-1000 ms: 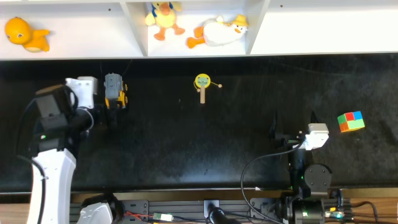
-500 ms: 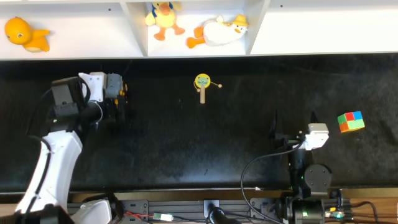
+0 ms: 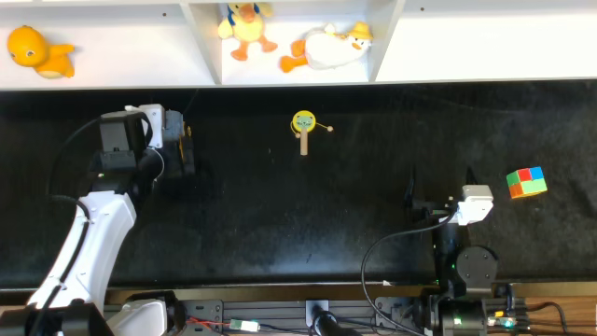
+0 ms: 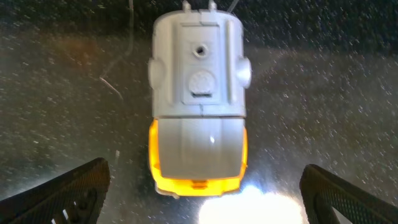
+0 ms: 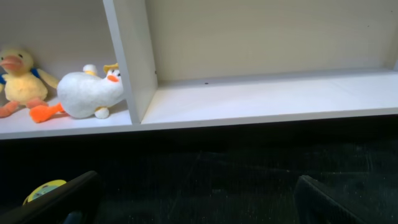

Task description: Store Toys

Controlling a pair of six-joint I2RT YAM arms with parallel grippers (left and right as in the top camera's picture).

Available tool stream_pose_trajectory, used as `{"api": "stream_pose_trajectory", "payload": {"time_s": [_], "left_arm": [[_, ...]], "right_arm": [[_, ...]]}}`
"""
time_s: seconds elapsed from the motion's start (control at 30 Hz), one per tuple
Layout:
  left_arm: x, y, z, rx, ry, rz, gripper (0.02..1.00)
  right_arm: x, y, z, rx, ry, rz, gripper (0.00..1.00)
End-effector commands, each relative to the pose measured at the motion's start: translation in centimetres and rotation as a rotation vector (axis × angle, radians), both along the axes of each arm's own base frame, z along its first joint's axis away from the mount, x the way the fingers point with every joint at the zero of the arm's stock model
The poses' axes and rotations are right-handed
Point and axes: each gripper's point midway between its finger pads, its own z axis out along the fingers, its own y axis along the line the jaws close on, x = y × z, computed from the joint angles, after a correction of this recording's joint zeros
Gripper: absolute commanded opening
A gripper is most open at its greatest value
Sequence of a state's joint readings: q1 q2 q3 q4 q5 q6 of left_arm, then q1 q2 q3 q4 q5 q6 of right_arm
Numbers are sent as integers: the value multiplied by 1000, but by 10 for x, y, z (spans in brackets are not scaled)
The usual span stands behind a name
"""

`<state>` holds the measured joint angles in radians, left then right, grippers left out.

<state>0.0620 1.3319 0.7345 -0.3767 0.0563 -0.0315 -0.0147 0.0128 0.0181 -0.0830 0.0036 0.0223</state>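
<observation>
The truck [image 4: 199, 93] carries a round raised mark on its grey back, too small to read. It sits on the black table [image 3: 280, 215] at the left, close before the shelf [image 3: 298, 73], directly under the left gripper [image 4: 203, 169], whose fingers [image 4: 81, 186] stand wide apart on either side of it without touching it. Its body is grey and boxy, and its rounded yellow end points toward the fingers. Well to the right, a yellow rattle [image 3: 303, 126] lies mid-table and a coloured cube [image 3: 526, 182] lies near the right edge. The right gripper [image 3: 438, 187] is held well above the table at the right, fingers apart and holding nothing. In the shelf lie an orange duck [image 3: 37, 51], a yellow duck [image 3: 247, 28] and a white duck [image 3: 326, 47].
</observation>
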Motion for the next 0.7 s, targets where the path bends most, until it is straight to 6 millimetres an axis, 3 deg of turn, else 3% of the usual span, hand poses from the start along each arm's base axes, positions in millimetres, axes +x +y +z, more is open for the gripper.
{"api": "stream_pose_trajectory", "payload": {"time_s": [0.03,0.53,0.6,0.7], "left_arm": [[3,7,0,27,-12,49,1000],[13,9,-13,33,-3,53,998],[15,9,-12,33,-12,53,939],[17,9,-10,33,-23,53,669]], "right_arm": [[0,0,-3,0,-1,2,996],[0,0,-3,0,-1,2,996],[0,0,-3,0,-1,2,993],[0,0,-3,0,-1,2,996]]}}
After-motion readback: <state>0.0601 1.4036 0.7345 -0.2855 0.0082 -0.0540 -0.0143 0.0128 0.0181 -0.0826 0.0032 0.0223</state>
